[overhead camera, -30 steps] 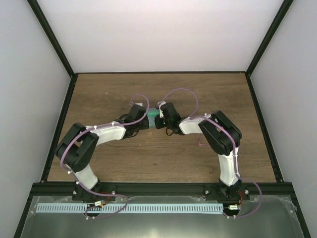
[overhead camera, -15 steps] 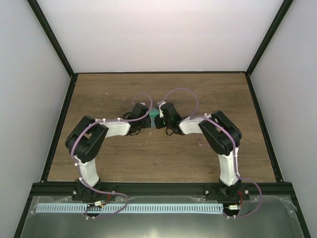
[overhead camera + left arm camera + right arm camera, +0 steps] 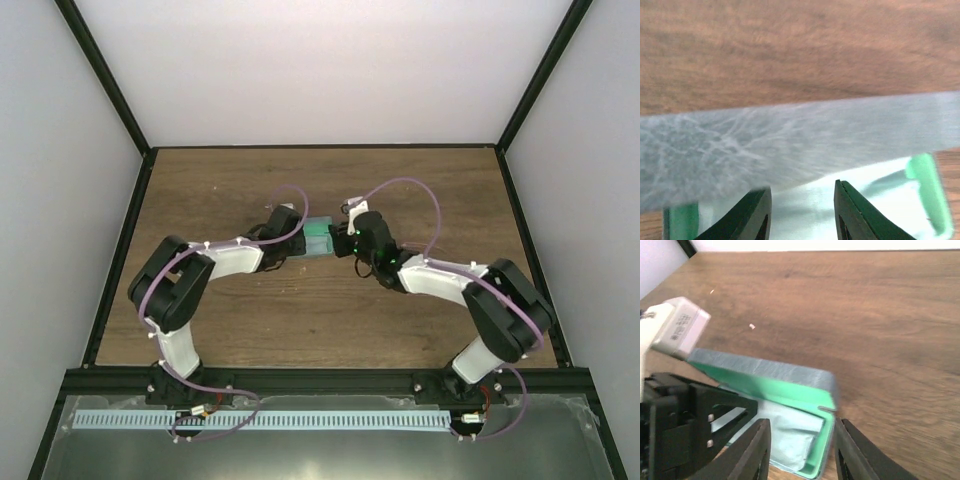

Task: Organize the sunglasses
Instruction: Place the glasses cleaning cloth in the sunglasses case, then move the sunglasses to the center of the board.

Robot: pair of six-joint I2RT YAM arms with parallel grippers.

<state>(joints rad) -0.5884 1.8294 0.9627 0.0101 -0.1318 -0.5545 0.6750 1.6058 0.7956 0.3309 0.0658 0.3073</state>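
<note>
The wooden tabletop [image 3: 420, 190] shows whole only from above; the left wrist view cuts it to a strip and is blurred throughout. The left arm [image 3: 220, 262] and the right arm [image 3: 440, 275] reach in from the near edge and bend toward each other, forearms low. They meet near the middle of the tabletop, the left elbow folded close above its base, the right elbow swung out to the right. Between their ends lies the glasses case [image 3: 319, 237], grey outside and green inside, with its lid [image 3: 790, 145] raised. From above it is only a small green patch, its left end covered by the left tool. The left wrist view is crossed by the lid's grey outer face. The right wrist view alone shows the lid's green inner side tilted up, the base's rounded corner, and a white box [image 3: 682, 327] on the left wrist at the case's far end. The left tool [image 3: 801, 212] has its fingers apart with pale lining in the gap; whether they pinch the case I cannot tell. The right tool [image 3: 801, 450] stands open above the case's right end. A pale cloth [image 3: 785, 432] lies in the base; what is under it cannot be made out
</note>
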